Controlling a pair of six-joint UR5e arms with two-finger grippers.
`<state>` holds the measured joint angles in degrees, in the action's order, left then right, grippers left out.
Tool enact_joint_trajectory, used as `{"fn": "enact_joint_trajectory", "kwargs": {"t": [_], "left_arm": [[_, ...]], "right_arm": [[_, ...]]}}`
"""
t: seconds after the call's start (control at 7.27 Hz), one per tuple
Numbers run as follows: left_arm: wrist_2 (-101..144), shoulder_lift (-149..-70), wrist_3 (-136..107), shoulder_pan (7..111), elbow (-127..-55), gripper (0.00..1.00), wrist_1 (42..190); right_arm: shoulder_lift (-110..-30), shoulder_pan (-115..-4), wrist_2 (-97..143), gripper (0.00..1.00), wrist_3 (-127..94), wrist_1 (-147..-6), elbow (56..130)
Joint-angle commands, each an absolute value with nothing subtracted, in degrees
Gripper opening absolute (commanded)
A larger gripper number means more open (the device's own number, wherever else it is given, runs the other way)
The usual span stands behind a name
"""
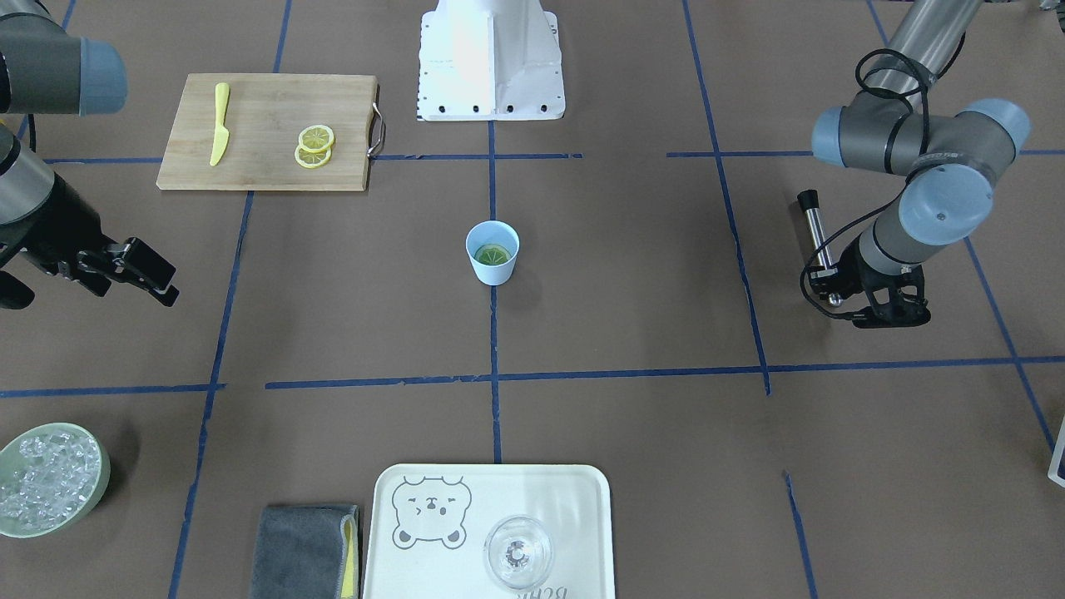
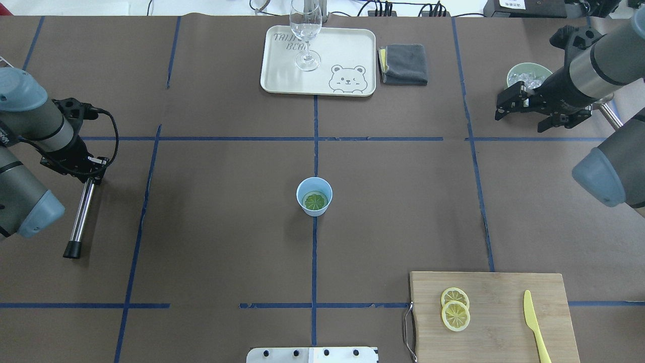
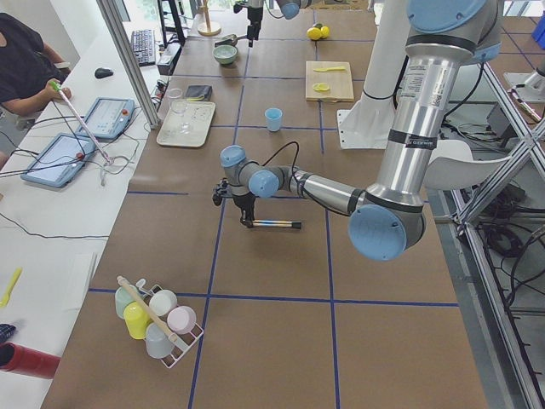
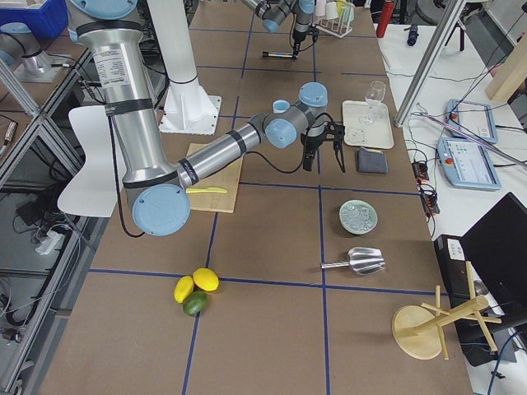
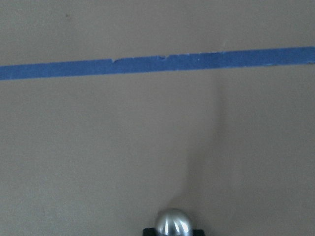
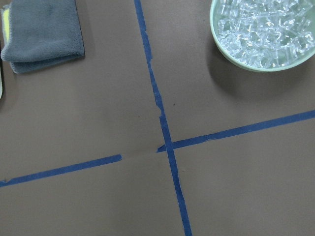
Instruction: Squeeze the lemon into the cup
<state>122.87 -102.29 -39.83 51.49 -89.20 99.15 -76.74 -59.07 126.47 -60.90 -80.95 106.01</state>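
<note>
The light-blue cup [image 1: 492, 271] stands at the table's middle, also in the overhead view [image 2: 323, 187]. A lemon slice [image 1: 492, 254] lies flat inside it [image 2: 315, 201], looking greenish. Two more lemon slices [image 2: 455, 308] overlap on the wooden cutting board [image 2: 504, 333]. My left gripper [image 2: 89, 169] is far from the cup, low over the table, shut on one end of a steel rod with a black tip [image 2: 80, 212]. My right gripper [image 2: 519, 121] is open and empty, above the table next to the ice bowl [image 2: 524, 72].
A yellow knife [image 2: 534, 322] lies on the board. A cream tray [image 2: 282, 75] with a clear wine glass [image 2: 306, 35] and a folded grey cloth [image 2: 404, 63] are at the far edge. The right wrist view shows the cloth [image 6: 44, 29] and ice bowl [image 6: 236, 61].
</note>
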Motion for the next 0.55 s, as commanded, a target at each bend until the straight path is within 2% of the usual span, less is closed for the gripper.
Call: {"fn": "enact_joint_trajectory", "kwargs": {"t": [0.0,0.28,0.41], "left_arm": [[122.8,-102.0,-39.9,51.2,-90.2,1.00,99.1],[122.8,-100.7,-33.5,54.7,-99.9,1.00,98.6],[123.4,-98.4,-26.5,63.1,-103.6,1.00,98.6]], "right_arm": [[-76.8,-59.1,126.6,1.00,-60.8,-80.9,106.3],[-77.8,-63.2,132.5,1.00,-54.9,-81.6,105.7],[-79.6,-65.9,132.5,1.00,-52.6,-81.6,105.6]]}}
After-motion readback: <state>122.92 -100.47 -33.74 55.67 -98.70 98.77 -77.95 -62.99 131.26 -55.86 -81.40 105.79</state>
